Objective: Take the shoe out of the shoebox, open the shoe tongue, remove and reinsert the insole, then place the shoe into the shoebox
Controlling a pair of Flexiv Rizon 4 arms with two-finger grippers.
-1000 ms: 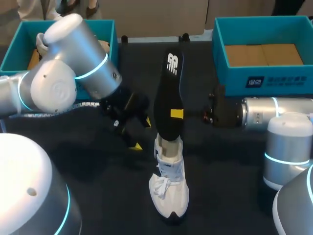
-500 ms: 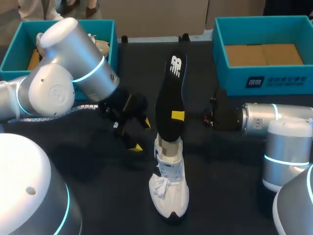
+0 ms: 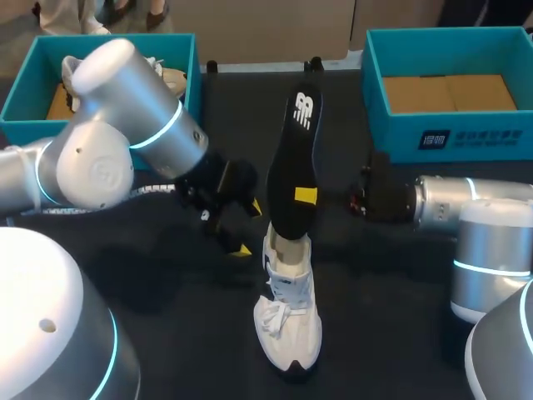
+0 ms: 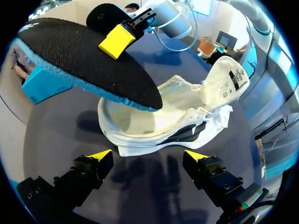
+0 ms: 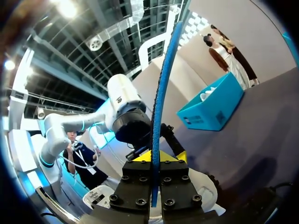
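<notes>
Dark table (image 3: pixel 383 283) below, with the right shoebox (image 3: pixel 450 137), teal, at the far right, only its cardboard floor showing inside. Left shoebox (image 3: pixel 21 100), also teal, at the far left, partly hidden behind the left arm (image 3: pixel 125 150). Right arm (image 3: pixel 475 208) low, coming in from the right side.

Near the middle, white shoe (image 3: pixel 287 325) upright on its sole, toe toward the near edge. Over it, black insole (image 3: pixel 291 158) slanting steeply up and away, lower end at the shoe's opening; touching or not, cannot tell. Right gripper (image 3: pixel 306 197) clamped on the insole about a third of the way up. Left gripper (image 3: pixel 247 227) just beside the shoe's heel end, apart from it, fingers spread, nothing between them.

Only from the left wrist: shoe (image 4: pixel 187 116) ahead of the splayed left gripper (image 4: pixel 148 156), tongue (image 4: pixel 229 81) folded back, insole (image 4: pixel 84 60) with a blue edge, poised over the open collar.

Only from the right wrist: insole (image 5: pixel 161 93) edge-on, a thin blue line rising from between the tips of the right gripper (image 5: pixel 153 156), pinched from both sides.
</notes>
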